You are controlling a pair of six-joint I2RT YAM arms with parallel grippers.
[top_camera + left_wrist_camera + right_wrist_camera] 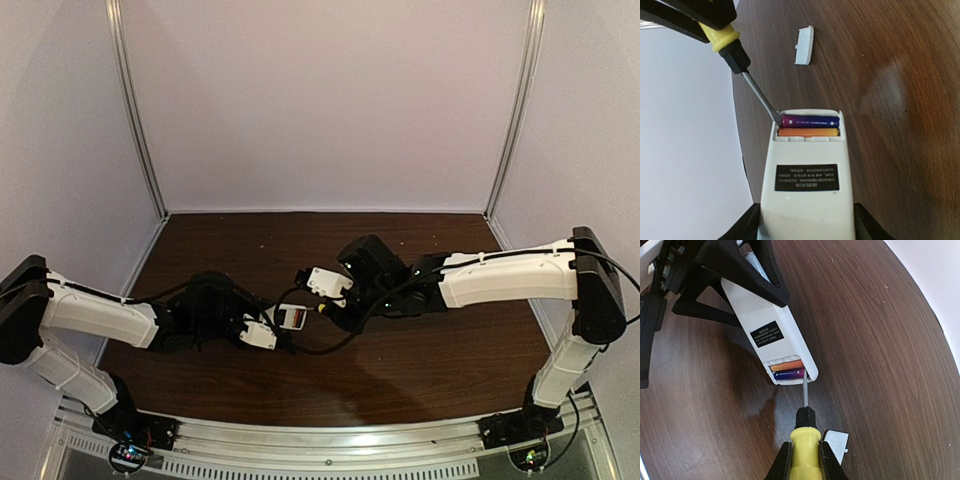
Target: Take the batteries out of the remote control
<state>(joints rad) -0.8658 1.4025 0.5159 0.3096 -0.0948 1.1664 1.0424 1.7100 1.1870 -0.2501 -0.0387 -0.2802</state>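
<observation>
The white remote control (807, 185) is held with its back up and its battery bay open. Two batteries lie side by side in the bay, a blue-purple one (810, 121) at the outer end and an orange one (808, 133) behind it. My left gripper (806, 222) is shut on the remote's body. My right gripper (801, 460) is shut on a yellow-handled screwdriver (805, 445). The screwdriver's tip touches one end of the blue-purple battery (788, 374). In the top view the remote (291, 317) is held between the two arms over the table's middle.
The small white lid piece (805, 46) lies on the dark wooden table (420, 370), close beside the screwdriver handle in the right wrist view (836, 444). Pale booth walls stand at the back and on both sides.
</observation>
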